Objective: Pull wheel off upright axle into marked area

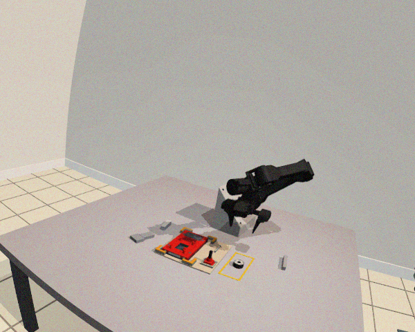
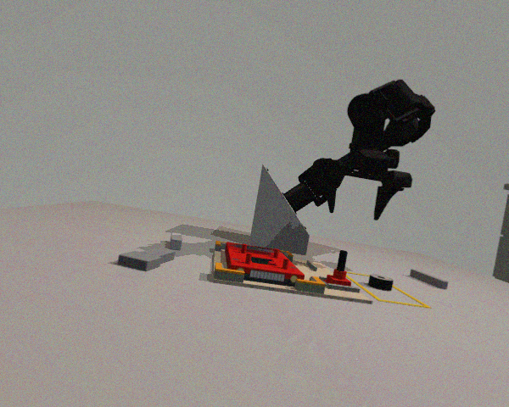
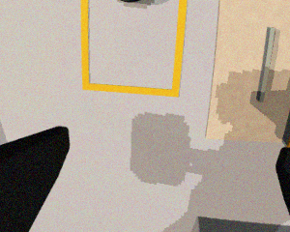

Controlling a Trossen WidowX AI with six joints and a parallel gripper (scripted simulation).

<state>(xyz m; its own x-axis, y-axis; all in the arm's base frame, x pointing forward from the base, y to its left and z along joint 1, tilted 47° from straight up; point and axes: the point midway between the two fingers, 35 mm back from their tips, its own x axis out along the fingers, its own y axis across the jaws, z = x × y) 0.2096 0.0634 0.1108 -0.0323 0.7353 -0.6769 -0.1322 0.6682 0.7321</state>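
Observation:
The black wheel [image 1: 238, 264] [image 2: 380, 281] lies flat on the table inside the yellow marked rectangle [image 1: 225, 274] [image 2: 405, 303] [image 3: 130, 89], near its middle. The upright black axle [image 1: 209, 254] [image 2: 341, 259] stands bare on its red base at the edge of the beige board. My gripper [image 1: 243, 223] [image 2: 355, 209] [image 3: 174, 149] is open and empty. It hangs well above the table, behind the marked rectangle and clear of the wheel, touching nothing.
A red block with orange corner pieces [image 1: 183, 244] [image 2: 259, 261] sits on the beige board [image 1: 200, 263] [image 2: 342, 292] beside the axle. A grey wedge-shaped stand [image 1: 223, 218] [image 2: 273, 219] is behind it. Small grey blocks [image 1: 141, 236] [image 1: 282, 262] [image 2: 427, 278] lie left and right on the table.

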